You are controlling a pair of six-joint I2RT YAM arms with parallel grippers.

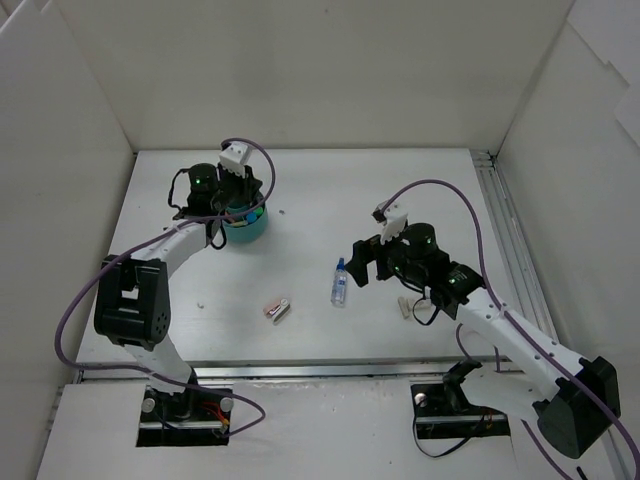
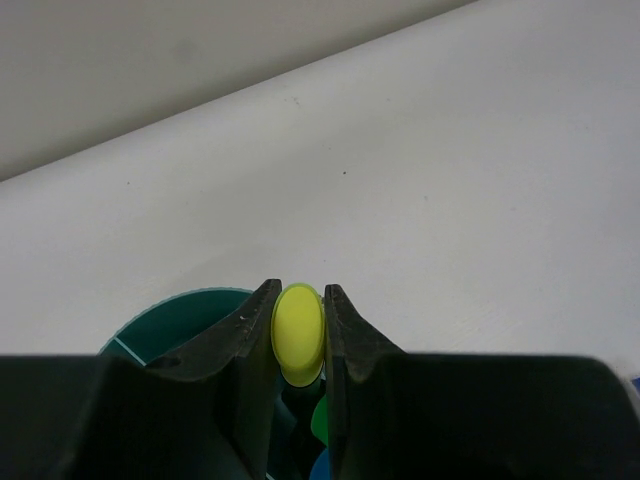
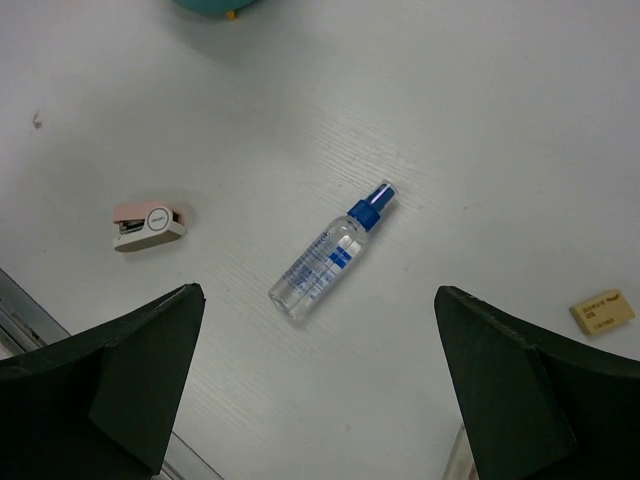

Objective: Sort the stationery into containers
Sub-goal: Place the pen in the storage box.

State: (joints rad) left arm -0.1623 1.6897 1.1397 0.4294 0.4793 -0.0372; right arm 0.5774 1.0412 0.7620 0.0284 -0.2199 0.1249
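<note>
Left hand [image 2: 300, 292] pinches yellow highlighter [image 2: 298, 338] over tub [image 2: 180, 315]; right hand [image 3: 320, 292] (spread wide, empty) above bottle [image 3: 325, 258].

The tub [image 1: 246, 226] is showing teal. A highlighter [image 2: 298, 335] is glowing yellow inside the black left gripper [image 2: 298, 292], with green and blue bits peeking out beneath it. The bottle [image 3: 328, 258] is looking clear, wearing a blue cap and blue print. A small stapler [image 3: 147, 225] is showing pink over white. An eraser [image 3: 602, 311] is looking tan with dark lettering. The right gripper [image 3: 318, 292] is showing black. The table [image 3: 480, 120] is looking white, faintly grained. Purple cables [image 1: 440, 185] are trailing over white arms [image 1: 520, 335].
</note>
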